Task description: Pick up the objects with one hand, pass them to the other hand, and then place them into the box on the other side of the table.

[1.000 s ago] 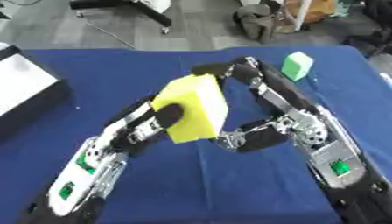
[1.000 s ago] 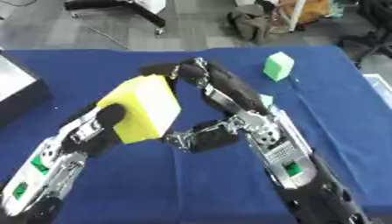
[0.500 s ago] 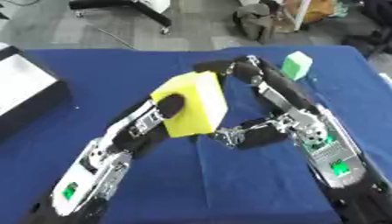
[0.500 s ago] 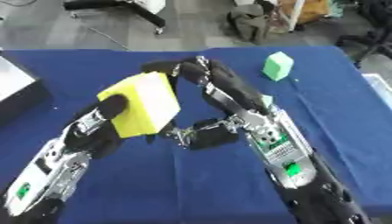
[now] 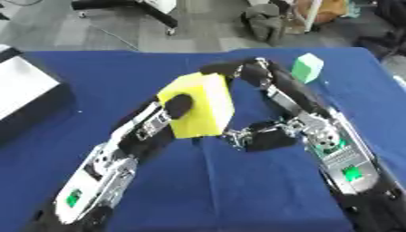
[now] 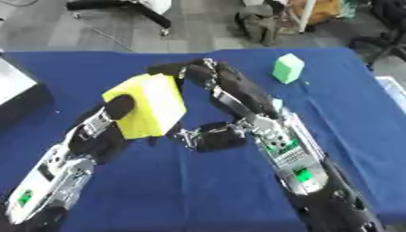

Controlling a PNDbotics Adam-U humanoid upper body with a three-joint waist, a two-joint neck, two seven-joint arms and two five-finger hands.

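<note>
A large yellow block (image 5: 202, 102) is held up over the middle of the blue table (image 5: 238, 195). My left hand (image 5: 176, 106) comes in from the lower left and grips it, thumb pressed on its front face. My right hand (image 5: 242, 72) reaches in from the right. Its fingers curl over the block's far top corner and its thumb (image 5: 252, 137) touches the lower right corner. A small green block (image 6: 288, 68) stands on the cloth at the far right. The white box with a black side (image 5: 24, 93) sits at the left edge, partly cut off.
Beyond the table's far edge are chair bases and clutter on a grey floor. A pale thing (image 6: 394, 86) shows at the table's right edge.
The yellow block has stayed at about the same height between both hands. The right thumb is still at its lower corner. The green block has not moved.
</note>
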